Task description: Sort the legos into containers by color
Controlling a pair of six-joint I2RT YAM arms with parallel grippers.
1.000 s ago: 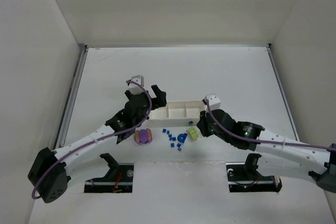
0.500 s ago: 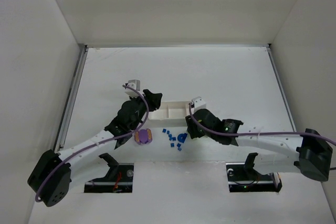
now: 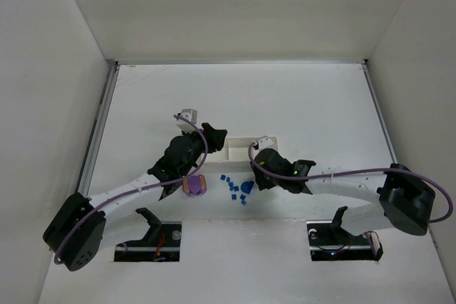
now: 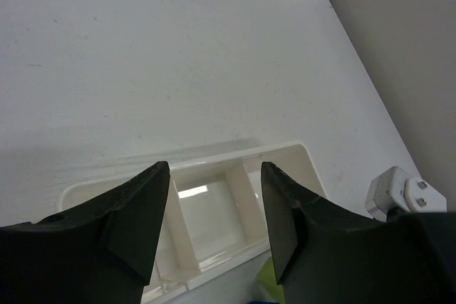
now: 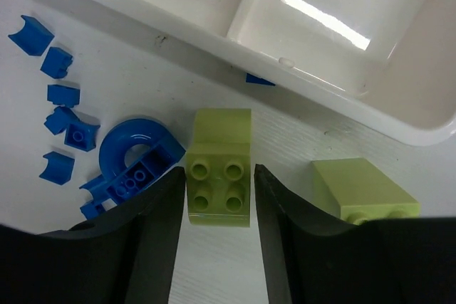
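Swinging inward over the last second, the right tool now straddles the yellow-green brick, which lies on the tabletop just beside the tray; I cannot tell whether its fingers clamp it yet. A clean pick probably needs a square squeeze and a straight lift, clear of the blue bricks nearby. Above the tray the left tool hangs with fingers apart, holding nothing, and white walls box the plain white surface.

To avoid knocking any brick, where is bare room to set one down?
Free: the table beyond the tray, and its compartments in view, which look empty. Crowded: the strip before the tray, holding small blue bricks, the rounded blue piece, the purple-and-orange piece, two yellow-green bricks and the right gripper.
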